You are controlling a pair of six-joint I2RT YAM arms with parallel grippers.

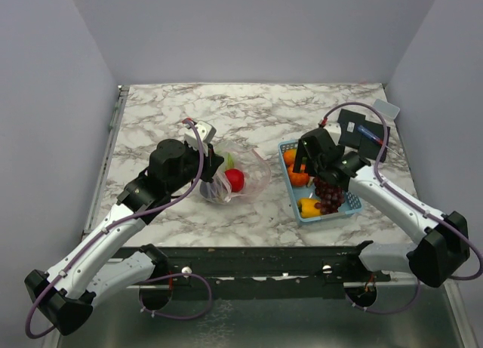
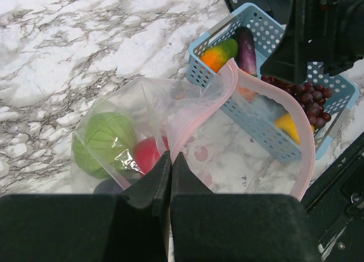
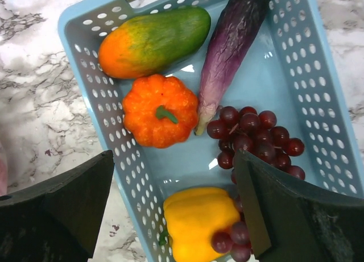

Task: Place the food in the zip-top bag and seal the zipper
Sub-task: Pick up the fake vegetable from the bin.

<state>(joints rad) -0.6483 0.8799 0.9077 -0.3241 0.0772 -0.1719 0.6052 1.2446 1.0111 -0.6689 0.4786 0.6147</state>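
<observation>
The clear zip-top bag (image 1: 253, 183) lies at the table's middle with its pink zipper strip (image 2: 307, 131) gaping open. A green cabbage (image 2: 105, 140) and a red tomato (image 1: 235, 180) sit inside it. My left gripper (image 2: 170, 157) is shut on the bag's pink mouth edge. My right gripper (image 3: 176, 216) is open above the light-blue basket (image 3: 327, 74), over the orange pumpkin. The basket also holds a yellow pepper, dark grapes (image 3: 256, 137), a purple eggplant (image 3: 230, 40) and a green-orange mango (image 3: 151, 41).
A black object (image 1: 361, 137) with a blue pen lies behind the basket at the back right. A pale card (image 1: 386, 106) lies at the far right corner. Walls close in the table on three sides.
</observation>
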